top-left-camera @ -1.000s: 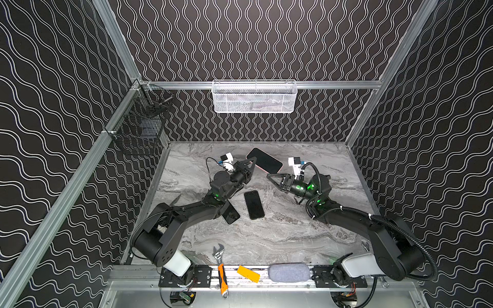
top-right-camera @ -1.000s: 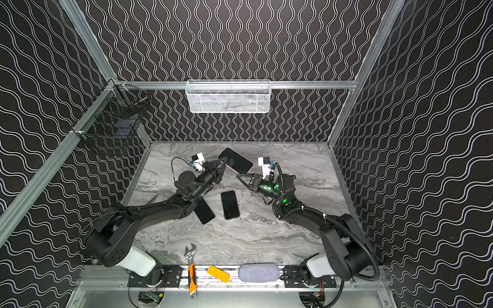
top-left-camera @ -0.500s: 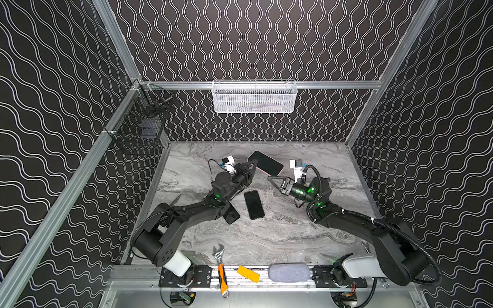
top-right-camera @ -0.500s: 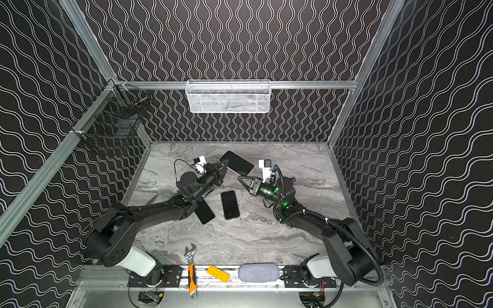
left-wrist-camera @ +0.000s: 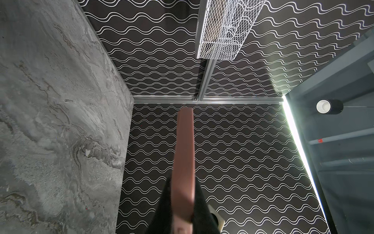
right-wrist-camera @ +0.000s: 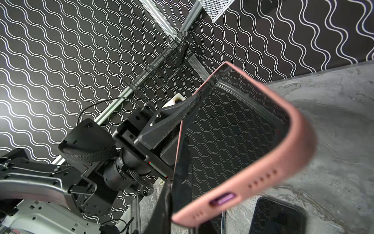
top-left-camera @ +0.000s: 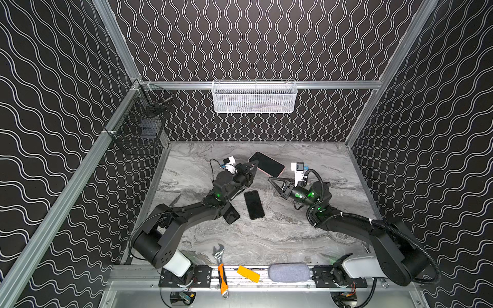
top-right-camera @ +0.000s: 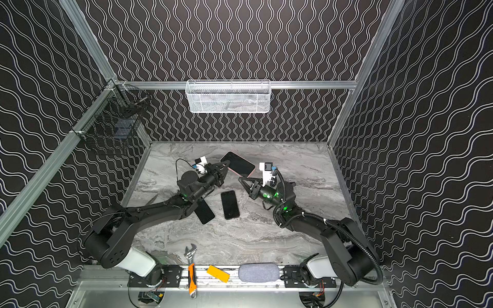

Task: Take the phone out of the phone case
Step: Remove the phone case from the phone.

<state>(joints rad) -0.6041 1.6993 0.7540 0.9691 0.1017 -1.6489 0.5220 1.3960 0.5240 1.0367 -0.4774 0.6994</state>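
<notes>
The phone, black screen up, sits in a pink phone case held off the marble table near the back middle. My left gripper is shut on the case's left edge. In the left wrist view the case runs edge-on out of the left gripper. My right gripper comes in from the right, shut on the case's near bottom corner. In the right wrist view that pink corner, with its port and holes, sits at the right gripper.
Two bare black phones lie on the table, one in the middle and one partly under my left arm. A wrench, a yellow block and a grey pouch lie at the front rail. A white basket and a black wire basket hang on the walls.
Both grippers and the cased phone have shifted slightly toward the front. Both grips look the same as before.
</notes>
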